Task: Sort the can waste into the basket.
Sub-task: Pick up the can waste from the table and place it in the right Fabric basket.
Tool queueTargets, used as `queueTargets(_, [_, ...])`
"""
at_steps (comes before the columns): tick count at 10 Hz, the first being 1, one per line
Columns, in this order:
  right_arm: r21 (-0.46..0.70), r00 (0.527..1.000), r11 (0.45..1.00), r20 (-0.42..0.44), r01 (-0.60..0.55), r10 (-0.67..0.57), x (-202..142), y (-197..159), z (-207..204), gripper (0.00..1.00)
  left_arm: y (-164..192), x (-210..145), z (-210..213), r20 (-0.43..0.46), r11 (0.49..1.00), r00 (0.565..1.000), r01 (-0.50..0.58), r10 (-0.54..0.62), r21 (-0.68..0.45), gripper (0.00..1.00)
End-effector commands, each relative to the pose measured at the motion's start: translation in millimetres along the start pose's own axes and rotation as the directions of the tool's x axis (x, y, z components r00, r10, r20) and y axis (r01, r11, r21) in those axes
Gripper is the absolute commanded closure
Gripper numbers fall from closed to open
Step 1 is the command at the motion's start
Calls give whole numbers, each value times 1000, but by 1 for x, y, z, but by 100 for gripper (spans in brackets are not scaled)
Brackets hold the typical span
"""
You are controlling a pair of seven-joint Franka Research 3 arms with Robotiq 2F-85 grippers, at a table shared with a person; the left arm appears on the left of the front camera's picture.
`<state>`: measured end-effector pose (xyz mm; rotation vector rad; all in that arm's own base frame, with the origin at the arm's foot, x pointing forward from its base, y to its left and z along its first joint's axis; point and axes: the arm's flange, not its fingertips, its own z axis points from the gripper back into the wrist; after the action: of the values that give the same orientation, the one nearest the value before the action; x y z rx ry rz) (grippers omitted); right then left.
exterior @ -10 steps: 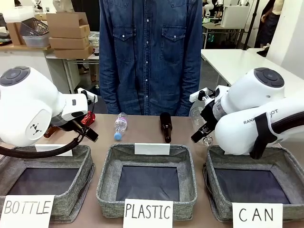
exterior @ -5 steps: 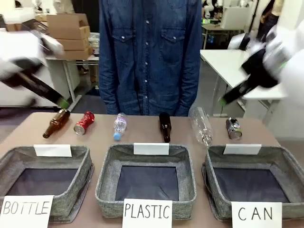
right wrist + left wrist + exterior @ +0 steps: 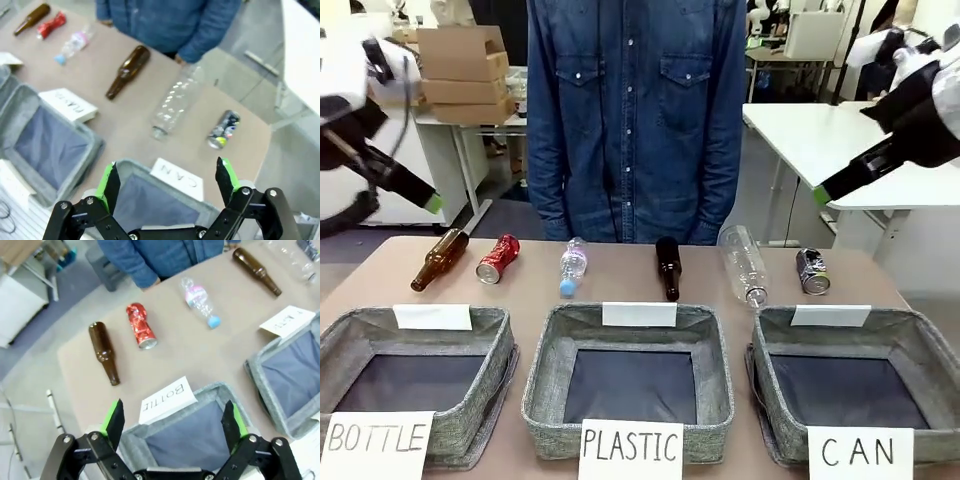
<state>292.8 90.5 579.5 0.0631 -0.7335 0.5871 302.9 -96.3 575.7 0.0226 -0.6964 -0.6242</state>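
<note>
The dented red can point(image 3: 498, 258) lies on its side at the table's far left. The dark black-and-silver can point(image 3: 812, 270) lies at the far right, behind the grey basket point(image 3: 762, 365) fronted by the "CAN" sign point(image 3: 861, 452). High over the left side, my left gripper point(image 3: 428, 202) is open; from its wrist the red can point(image 3: 141, 325) shows well beyond the open left gripper point(image 3: 173, 420). My right gripper point(image 3: 823, 193) hangs open, high at the right. In the right wrist view, the dark can point(image 3: 224, 129) lies past the basket's rim point(image 3: 131, 166) and the open right gripper point(image 3: 167, 182). Both grippers hold nothing.
Two brown glass bottles point(image 3: 438, 259) point(image 3: 668, 266), a small plastic bottle point(image 3: 572, 264) and a large clear bottle point(image 3: 744, 264) lie in the same far row. The "BOTTLE" basket point(image 3: 500, 375) and "PLASTIC" basket point(image 3: 545, 385) stand in front. A person in a denim shirt point(image 3: 636, 110) stands at the far edge.
Both arms have lifted up and outward from low over the table to the upper corners, uncovering the cans and bottles. Both grippers stay open.
</note>
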Motion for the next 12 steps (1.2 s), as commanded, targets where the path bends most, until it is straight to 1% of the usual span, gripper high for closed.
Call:
queueTargets(1, [481,986,862,-21,157,-167,0,-16,7,0,4,-6,32,-57,984,998,20,-30,-174,0])
queueTargets(2, [679,914,625,-187,385,-360,-6,-36,13,0,25,-16,35,-34,911,999,-51,41,-409,0])
queueTargets(3, [738,806,384,-361,554,-469,-19,-56,18,0,57,-37,33,-21,758,986,-140,164,-637,0])
queueTargets(4, [759,714,202,-437,619,-548,-34,-72,22,0,84,-60,26,-56,677,960,-234,275,-698,0])
queueTargets(5, [743,620,76,-493,665,-611,-47,-88,20,0,107,-86,13,-78,561,909,-318,409,-764,0])
queueTargets(6, [710,536,-25,-554,704,-637,-57,-102,12,0,121,-105,1,-102,424,807,-408,582,-809,0])
queueTargets(7, [671,451,-117,-606,732,-655,-70,-117,1,0,122,-122,-14,-152,327,723,-477,674,-816,0])
queueTargets(8, [672,403,-183,-615,718,-678,-80,-129,-6,0,123,-133,-29,-223,196,609,-544,761,-816,0])
queueTargets(9, [638,349,-199,-625,744,-699,-87,-137,-13,0,123,-141,-36,-222,107,475,-573,852,-813,0])
queueTargets(10, [613,322,-198,-629,765,-707,-90,-139,-19,0,120,-140,-33,-149,93,394,-532,907,-842,0])
queueTargets(11, [591,331,-147,-620,793,-711,-87,-137,-24,0,117,-131,-28,-102,141,417,-514,903,-846,0])
queueTargets(12, [734,548,-26,-529,678,-648,-106,-146,-23,0,118,-118,-15,-56,216,425,-564,904,-797,0])
